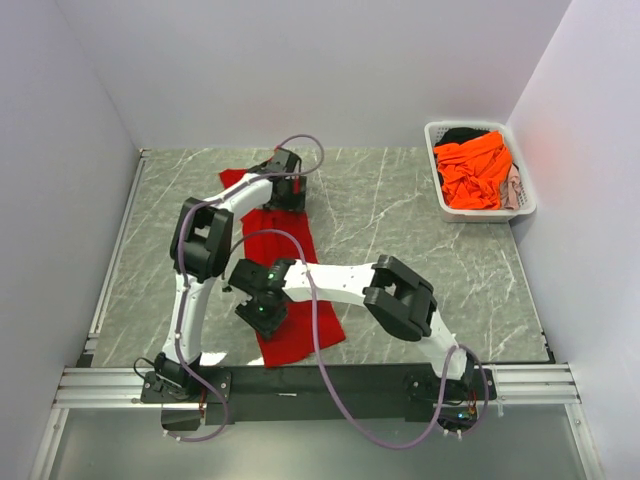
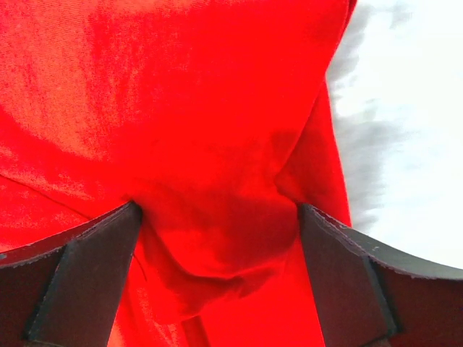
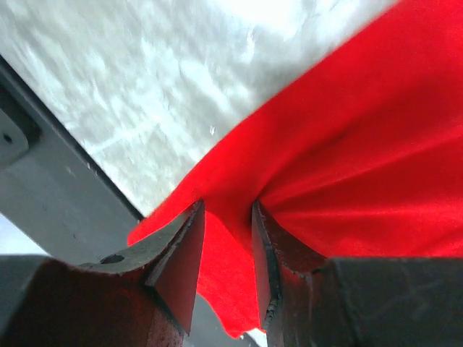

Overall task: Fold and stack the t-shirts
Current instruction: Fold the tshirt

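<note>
The red shirt point(image 1: 288, 235) is laid lengthwise on the table point(image 1: 420, 250), seemingly for an end-to-end fold. Its near edge lies loosely in the partly open right gripper point(image 3: 228, 210). The left gripper point(image 2: 217, 213) is spread wide astride a bulge of cloth at the far end, not yet clamped.

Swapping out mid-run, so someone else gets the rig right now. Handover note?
Left gripper: jaws open, straddling a bulge of the red t-shirt at its far end.
Right gripper: jaws partly open around the red t-shirt's near edge, by the front of the table.
The orange t-shirt, a dark garment and a pale garment are crumpled in the white basket.
Done: nothing stacked yet.
Left: finish folding the red t-shirt, then fold and stack the basket's contents.
</note>
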